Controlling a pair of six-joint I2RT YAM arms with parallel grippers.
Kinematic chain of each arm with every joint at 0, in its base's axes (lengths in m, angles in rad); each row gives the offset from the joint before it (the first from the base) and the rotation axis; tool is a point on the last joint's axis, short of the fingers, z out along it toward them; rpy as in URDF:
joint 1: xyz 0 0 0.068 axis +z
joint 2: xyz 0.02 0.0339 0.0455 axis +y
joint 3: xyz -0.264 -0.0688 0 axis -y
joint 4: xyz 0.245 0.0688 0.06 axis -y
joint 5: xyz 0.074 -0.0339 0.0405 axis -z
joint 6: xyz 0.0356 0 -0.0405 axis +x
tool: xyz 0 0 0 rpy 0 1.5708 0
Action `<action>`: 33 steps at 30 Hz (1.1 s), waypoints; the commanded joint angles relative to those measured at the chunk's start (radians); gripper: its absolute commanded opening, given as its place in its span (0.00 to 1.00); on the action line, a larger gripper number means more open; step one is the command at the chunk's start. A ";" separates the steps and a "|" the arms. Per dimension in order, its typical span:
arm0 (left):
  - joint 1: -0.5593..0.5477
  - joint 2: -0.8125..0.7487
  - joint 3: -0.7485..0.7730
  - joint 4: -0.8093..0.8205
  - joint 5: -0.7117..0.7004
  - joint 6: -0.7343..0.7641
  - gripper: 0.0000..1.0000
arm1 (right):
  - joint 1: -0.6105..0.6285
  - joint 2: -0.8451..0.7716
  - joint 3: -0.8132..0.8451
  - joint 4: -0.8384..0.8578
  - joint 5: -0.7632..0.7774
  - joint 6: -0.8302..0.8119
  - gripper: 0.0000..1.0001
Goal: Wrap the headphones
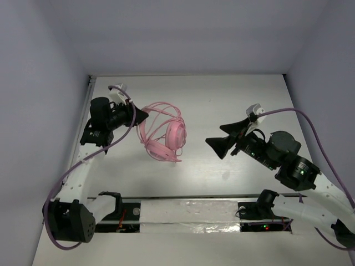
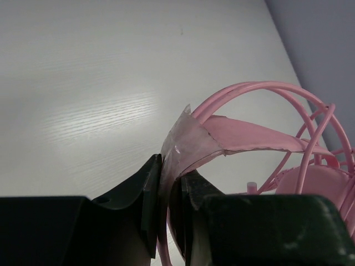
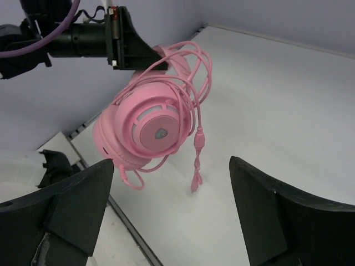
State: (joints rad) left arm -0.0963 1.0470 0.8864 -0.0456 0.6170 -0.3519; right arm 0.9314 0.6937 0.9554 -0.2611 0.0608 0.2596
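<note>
The pink headphones [image 1: 165, 136] hang from my left gripper [image 1: 142, 116], which is shut on the band at their top. In the left wrist view the jaws pinch the flat pink strap [image 2: 188, 149] under the thin double headband [image 2: 260, 88]. From the right wrist view I see one round cup [image 3: 152, 124] facing me, with the thin cable looped over the headband and cups. The cable's plug end [image 3: 196, 166] dangles down to about table height. My right gripper [image 1: 216, 136] stands wide open to the right of the headphones, apart from them and holding nothing [image 3: 171, 162].
A metal rail [image 1: 188, 197] runs along the near table edge between the arm bases. Purple arm cables [image 1: 310, 119] arc off each wrist. Lilac walls close in the left [image 1: 39, 111], back and right sides of the white table [image 1: 233, 100].
</note>
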 commanded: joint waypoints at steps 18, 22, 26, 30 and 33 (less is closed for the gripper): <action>-0.224 0.709 0.290 0.438 -0.217 -0.236 0.00 | 0.007 0.026 -0.079 0.154 0.088 0.061 0.89; -0.267 0.824 0.387 0.435 -0.237 -0.257 0.00 | 0.007 0.029 -0.089 0.155 0.091 0.066 0.89; -0.290 0.906 0.437 0.432 -0.260 -0.292 0.00 | 0.007 0.030 -0.090 0.155 0.105 0.064 0.89; -0.356 0.979 0.473 0.424 -0.287 -0.320 0.00 | 0.007 0.035 -0.092 0.164 0.131 0.070 0.89; -0.390 1.005 0.479 0.415 -0.319 -0.332 0.00 | 0.007 0.043 -0.098 0.172 0.175 0.092 0.89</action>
State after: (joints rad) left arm -0.4469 2.0655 1.3136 0.3038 0.2943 -0.6064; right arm 0.9314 0.7334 0.8669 -0.1589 0.1780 0.3298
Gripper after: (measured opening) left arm 0.130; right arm 0.896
